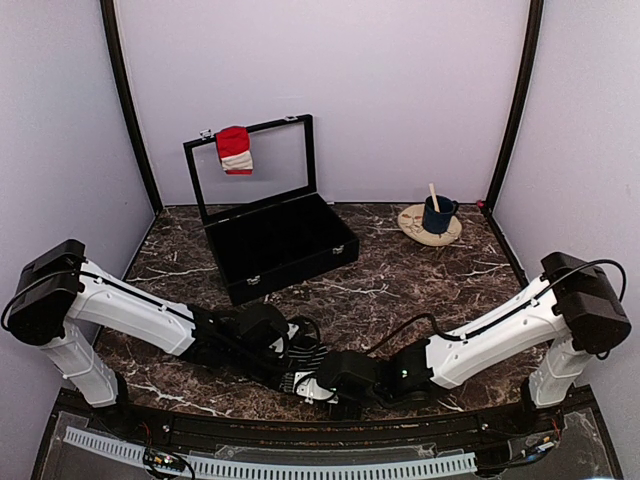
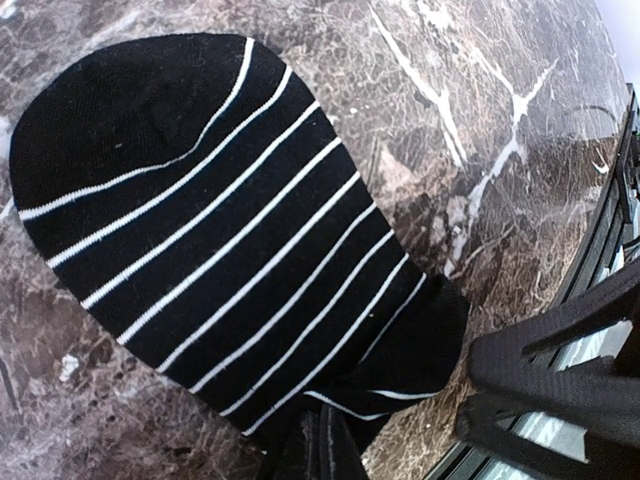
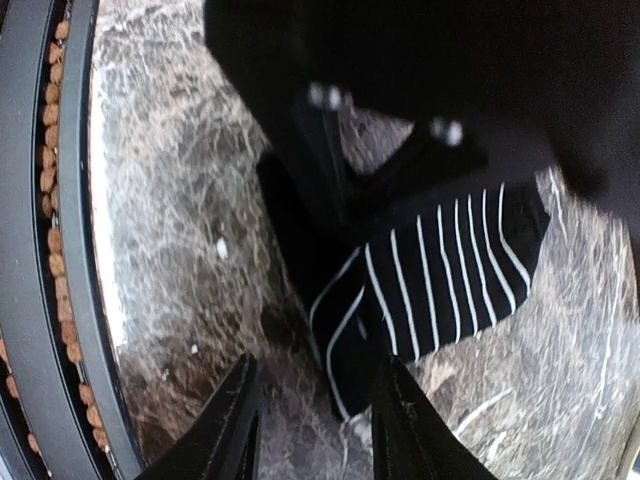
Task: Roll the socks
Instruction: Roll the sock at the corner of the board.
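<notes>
At the far left of the tabletop [image 1: 400, 280] a red sock [image 1: 235, 150] with a white band hangs over the raised lid of the open black case [image 1: 275, 235], well apart from both arms and not rolled. The left arm [image 1: 130, 310] reaches in low toward the near edge. Its left jaws sit at one end of a black striped sock [image 2: 220, 220], closed on the fabric. This sock lies spread flat on the marble, with only its narrow end bunched a little. I cannot tell whether a second sock lies under it. The right arm [image 1: 490, 340] meets it from the other side. The right jaws are spread apart and hold nothing, with the sock's near edge just ahead of their tips. At the far right a blue mug [image 1: 437, 214] stands on a round plate [image 1: 412, 222].

I judge the task barely begun: no roll is formed yet, and the hanging sock still has to be fetched.
</notes>
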Available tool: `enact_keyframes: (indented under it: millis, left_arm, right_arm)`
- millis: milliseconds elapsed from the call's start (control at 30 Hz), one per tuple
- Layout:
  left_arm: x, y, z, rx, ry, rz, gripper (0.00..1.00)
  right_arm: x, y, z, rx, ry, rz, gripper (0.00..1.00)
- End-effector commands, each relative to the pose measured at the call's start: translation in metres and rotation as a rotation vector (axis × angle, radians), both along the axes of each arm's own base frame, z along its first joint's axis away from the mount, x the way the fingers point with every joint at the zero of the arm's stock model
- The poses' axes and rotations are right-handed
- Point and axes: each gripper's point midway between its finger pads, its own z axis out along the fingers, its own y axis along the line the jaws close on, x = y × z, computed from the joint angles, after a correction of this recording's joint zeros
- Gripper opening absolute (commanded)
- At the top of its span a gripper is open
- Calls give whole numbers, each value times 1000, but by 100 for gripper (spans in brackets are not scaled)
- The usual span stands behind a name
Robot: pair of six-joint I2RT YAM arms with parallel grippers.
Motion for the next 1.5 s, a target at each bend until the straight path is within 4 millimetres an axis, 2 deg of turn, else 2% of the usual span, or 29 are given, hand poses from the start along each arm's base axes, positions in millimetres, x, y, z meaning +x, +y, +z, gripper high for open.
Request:
enact_keyframes:
  millis: [0,500,800,1267,1467]
  left_arm:
    - [-29,45,-38,188,124,-43,0]
    - [-34,46,-39,178,166,-44,0]
    - [-34,48,-39,168,180,-36,0]
    - [-30,47,-39,150,175,-9,0]
    - [-27,53,-39,154,157,21,0]
  right_arm:
    - [-2,19,8,29,-34,46,36]
    - [-6,18,-9,-7,-13,72,28]
    - [-6,14,-22,-38,33,77,20]
    - [9,2,-41,-80,213,-16,2]
    - [19,-4,-45,-82,312,-75,0]
